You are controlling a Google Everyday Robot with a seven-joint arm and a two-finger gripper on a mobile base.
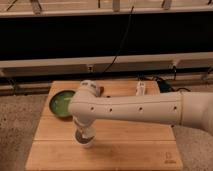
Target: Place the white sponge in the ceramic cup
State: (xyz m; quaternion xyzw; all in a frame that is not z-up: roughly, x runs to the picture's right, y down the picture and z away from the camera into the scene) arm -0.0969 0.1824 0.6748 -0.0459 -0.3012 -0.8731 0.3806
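Observation:
A small pale ceramic cup (85,142) stands on the wooden table (130,150), left of the middle and near the front. My gripper (84,133) hangs at the end of the big white arm (140,107), which reaches in from the right. The gripper is straight above the cup and still well over its rim, covering most of its mouth. I cannot pick out the white sponge at the gripper or in the cup; the wrist hides that spot.
A green bowl (61,104) sits at the table's left, close to the arm's elbow. A small white object (140,89) stands at the back right, and a dark object (100,91) at the back middle. Cables and a rail run behind the table.

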